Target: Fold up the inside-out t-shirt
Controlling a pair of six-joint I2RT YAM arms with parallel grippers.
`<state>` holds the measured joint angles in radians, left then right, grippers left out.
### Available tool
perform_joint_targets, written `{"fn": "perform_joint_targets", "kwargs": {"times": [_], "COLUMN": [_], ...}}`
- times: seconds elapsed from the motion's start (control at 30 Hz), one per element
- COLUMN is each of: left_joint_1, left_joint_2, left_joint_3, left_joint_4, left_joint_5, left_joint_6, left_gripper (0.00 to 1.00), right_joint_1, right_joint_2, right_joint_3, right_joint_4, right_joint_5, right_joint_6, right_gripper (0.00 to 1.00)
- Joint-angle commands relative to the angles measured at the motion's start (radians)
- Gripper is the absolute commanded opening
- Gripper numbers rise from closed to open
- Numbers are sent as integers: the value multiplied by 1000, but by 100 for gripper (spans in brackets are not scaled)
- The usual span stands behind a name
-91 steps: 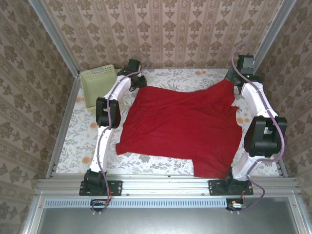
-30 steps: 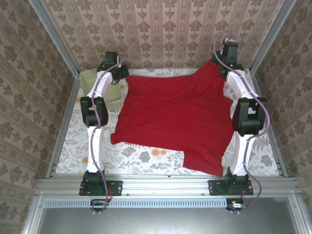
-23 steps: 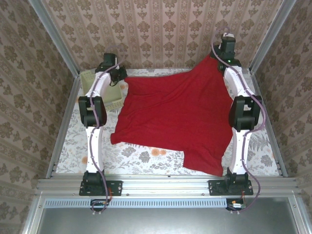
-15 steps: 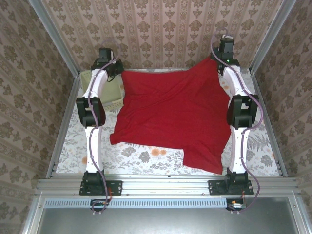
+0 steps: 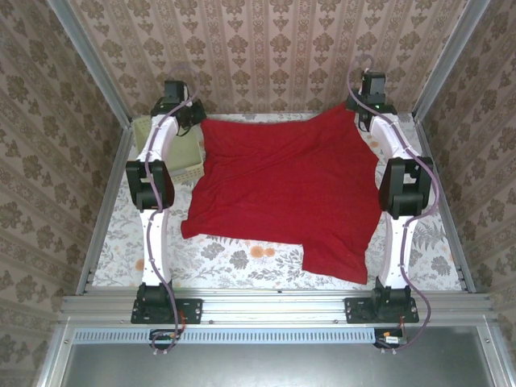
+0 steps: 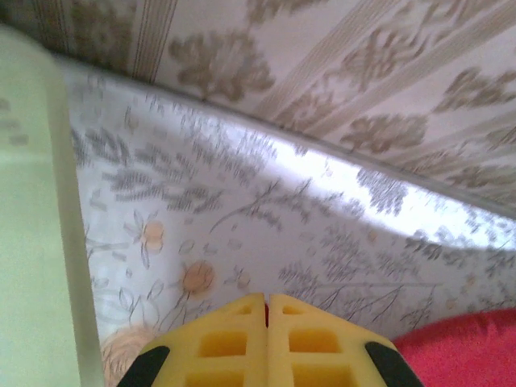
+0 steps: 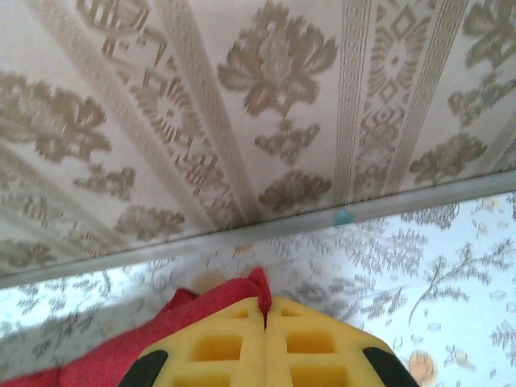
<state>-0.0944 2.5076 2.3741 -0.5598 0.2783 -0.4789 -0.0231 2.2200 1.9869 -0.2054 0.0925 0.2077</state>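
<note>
- The right hand (image 7: 264, 301) has its yellow fingers pressed together on a fold of the inside-out t-shirt (image 5: 282, 193). A tip of red cloth pokes up between them, and more is bunched just to their left.
- The left hand (image 6: 267, 300) is also closed tight, finger against finger. Red cloth shows just beside it at the lower right of its wrist view, but I cannot tell whether any is nipped between the fingers.
- Both hands are at the back of the surface (image 5: 242, 258), close to the patterned wall (image 7: 242, 97), left hand at the far left and right hand at the far right.
- The t-shirt stretches between them, its far corners drawn up towards the hands.
- The rest of it is spread wrinkled over the middle of the flowered surface, with one part reaching towards the near right.
- The pale green basket (image 5: 145, 133) stands at the far left, just beside the left hand and next to the shirt's left edge.
</note>
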Motion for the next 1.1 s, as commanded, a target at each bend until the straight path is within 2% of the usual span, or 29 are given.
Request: {"fn": "perform_joint_targets", "kwargs": {"times": [0.0, 0.23, 0.33, 0.67, 1.07], "left_joint_1": [15, 16, 19, 54, 63], "left_joint_2": [-93, -209, -272, -445, -533], "left_joint_3": [-92, -297, -410, -773, -992], "left_joint_4": [51, 152, 200, 368, 461], "left_joint_5": [32, 82, 70, 44, 71], "left_joint_6": [7, 11, 4, -45, -67], "left_gripper": [0, 0, 0, 0, 0], "right_joint_1": [10, 11, 9, 2, -11], "right_joint_2": [-162, -381, -461, -626, -792], "right_joint_3": [-151, -506, -614, -870, -1155], "right_joint_4": [115, 251, 266, 213, 182], "right_joint_5": [-28, -27, 5, 69, 82], "right_joint_6": [5, 51, 72, 184, 407], "right_gripper": [0, 0, 0, 0, 0]}}
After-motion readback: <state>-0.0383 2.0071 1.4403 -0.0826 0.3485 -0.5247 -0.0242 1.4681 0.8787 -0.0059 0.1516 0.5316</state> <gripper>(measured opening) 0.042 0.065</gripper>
